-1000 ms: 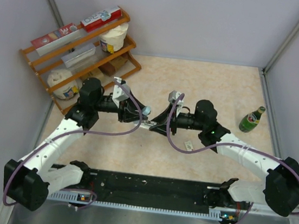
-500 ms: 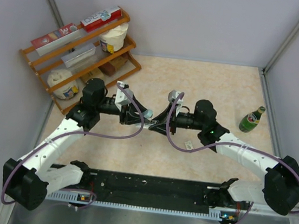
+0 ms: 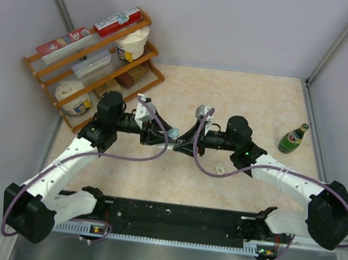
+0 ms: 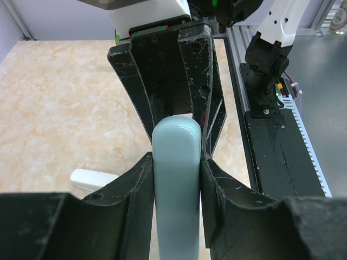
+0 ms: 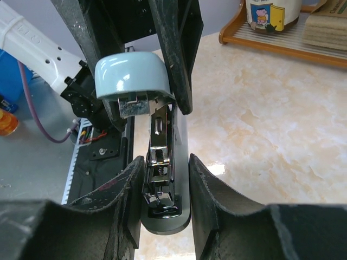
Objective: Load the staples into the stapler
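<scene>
Staples [image 3: 220, 168]: small whitish packet flat on the table [image 3: 254, 95], nearest my bases, at about 4 o'clock from the stapler [image 3: 172, 132], under my right forearm, apart from it, and neither gripper touches it. Stapler is held off the table at mid-table between both wrists, hinged open, with the pale blue top arm raised off the metal magazine. My left gripper [image 4: 174, 162] comes in from 9 o'clock, pinching the blue top arm with both pads against its sides. My right gripper [image 5: 162, 179] comes in from 3 o'clock, clamped on the lower base and magazine. Green bottle [image 3: 293, 138] stands upright at 3 o'clock, well apart. Wooden rack [image 3: 93, 63] sits farthest back at 10 o'clock, shelves loaded.
</scene>
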Available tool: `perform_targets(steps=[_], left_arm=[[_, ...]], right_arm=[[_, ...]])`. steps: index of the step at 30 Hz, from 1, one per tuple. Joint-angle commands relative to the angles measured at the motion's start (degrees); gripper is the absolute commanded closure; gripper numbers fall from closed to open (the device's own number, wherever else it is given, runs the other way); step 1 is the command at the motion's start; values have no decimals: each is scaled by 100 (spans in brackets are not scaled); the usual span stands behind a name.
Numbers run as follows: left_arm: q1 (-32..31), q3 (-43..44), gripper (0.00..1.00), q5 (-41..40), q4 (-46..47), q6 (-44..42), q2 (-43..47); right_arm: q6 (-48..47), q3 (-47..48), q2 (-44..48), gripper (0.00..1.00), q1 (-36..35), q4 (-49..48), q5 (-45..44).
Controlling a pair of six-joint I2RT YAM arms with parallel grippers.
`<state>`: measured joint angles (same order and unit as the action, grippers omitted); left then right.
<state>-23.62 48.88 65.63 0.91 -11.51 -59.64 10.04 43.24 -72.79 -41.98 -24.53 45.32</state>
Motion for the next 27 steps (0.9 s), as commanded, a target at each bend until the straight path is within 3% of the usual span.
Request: perform_targets(steps=[1,13,21,27], left_arm=[[137,61,100,-32,1023,762,-31],[753,-256,100,-383,3229,2880,154],[1341,-747,100,-901,5705,4742,242],[1579,-1188,100,-1420,6948,5500,260]], right_arm=[[-327,9,239,100,-65,-219,118],[709,-589,380,100,603,-1475,-146],[1639,-887,319,100,857,-2326,-418],[1966,-993,327,100,911,-2617,-612]])
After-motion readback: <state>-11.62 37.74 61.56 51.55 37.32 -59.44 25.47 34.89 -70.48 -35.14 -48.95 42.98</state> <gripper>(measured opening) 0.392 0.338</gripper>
